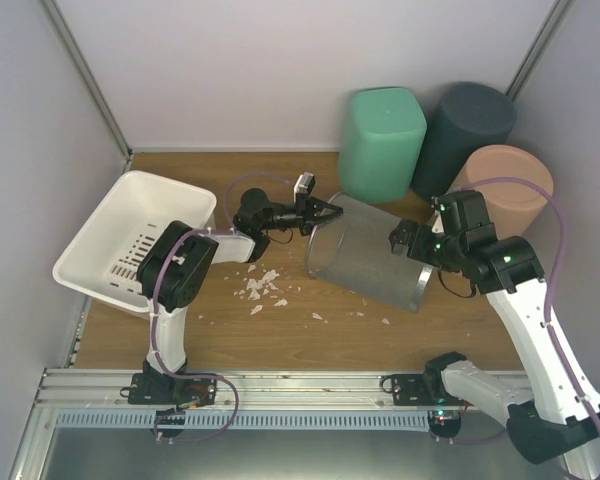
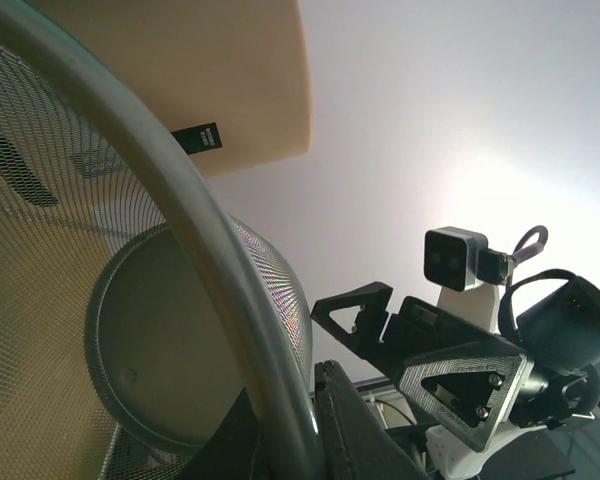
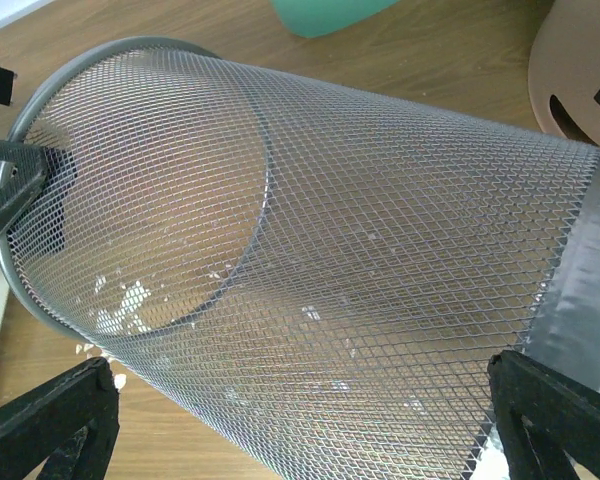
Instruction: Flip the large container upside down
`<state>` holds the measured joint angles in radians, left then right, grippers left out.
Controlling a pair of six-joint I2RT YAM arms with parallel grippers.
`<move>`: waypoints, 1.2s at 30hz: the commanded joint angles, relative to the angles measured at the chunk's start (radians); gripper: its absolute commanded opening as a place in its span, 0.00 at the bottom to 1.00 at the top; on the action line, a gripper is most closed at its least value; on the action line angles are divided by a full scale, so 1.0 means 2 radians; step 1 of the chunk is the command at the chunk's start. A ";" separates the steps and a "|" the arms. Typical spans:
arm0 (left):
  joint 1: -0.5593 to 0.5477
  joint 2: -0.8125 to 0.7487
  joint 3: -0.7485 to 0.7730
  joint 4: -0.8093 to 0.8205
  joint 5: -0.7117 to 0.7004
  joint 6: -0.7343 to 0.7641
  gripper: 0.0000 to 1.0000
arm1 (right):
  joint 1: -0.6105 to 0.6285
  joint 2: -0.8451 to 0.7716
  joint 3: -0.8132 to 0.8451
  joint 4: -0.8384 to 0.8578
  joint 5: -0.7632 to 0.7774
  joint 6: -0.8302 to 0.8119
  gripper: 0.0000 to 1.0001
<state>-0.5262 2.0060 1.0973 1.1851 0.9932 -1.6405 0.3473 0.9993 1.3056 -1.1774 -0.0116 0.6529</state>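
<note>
Wire bin [image 1: 365,250]: on its side at mid-table [image 1: 280,335], open mouth to the left, closed base to the right. That's our large container.
Left claw [image 1: 325,213]: clamped on the rim [image 2: 195,235] of the mouth. The wrist view shows the steel hoop running down between its fingers.
Right claw [image 1: 410,242]: fingers spread wide at the base end, straddling the mesh and gripping nothing.
Step in hand: by my read, halfway through the flip. The bin is tipped flat but not yet mouth-down.
Next move: the base has to swing up and over while the rim pivots down onto the wood. The left grip will let go before the turn is done, and the right claw needs to close on the base or push it up.
Risk: it's round, so it may roll away if the rim grip slips.
White basket [image 1: 130,185]: far left, tilted, well apart from the bin.
Paper scraps [image 1: 260,285]: scattered just left of the mouth, near where the rim would land.
Green bin [image 1: 382,140]: right behind the mouth end. Tight quarters!
Dark bin [image 1: 465,135]: behind, near the base end.
Peach bin [image 1: 505,180]: back right, crowding the right arm's swing.
</note>
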 commanded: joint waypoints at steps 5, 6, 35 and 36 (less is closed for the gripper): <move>0.007 0.013 0.022 0.009 -0.011 0.015 0.00 | -0.003 -0.012 0.018 -0.070 0.032 0.040 1.00; 0.007 0.013 0.021 0.007 -0.011 0.016 0.00 | -0.003 -0.014 0.022 -0.074 0.036 0.039 1.00; 0.004 0.082 -0.011 0.213 -0.108 -0.223 0.00 | -0.003 0.009 0.034 -0.012 0.031 0.022 1.00; 0.003 0.090 -0.003 0.222 -0.111 -0.233 0.00 | -0.003 0.008 0.034 -0.012 0.033 0.022 1.00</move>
<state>-0.5045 2.1159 1.0630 1.4727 0.8448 -1.9408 0.3428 1.0283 1.3411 -1.2030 0.0269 0.7040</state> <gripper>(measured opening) 0.082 0.995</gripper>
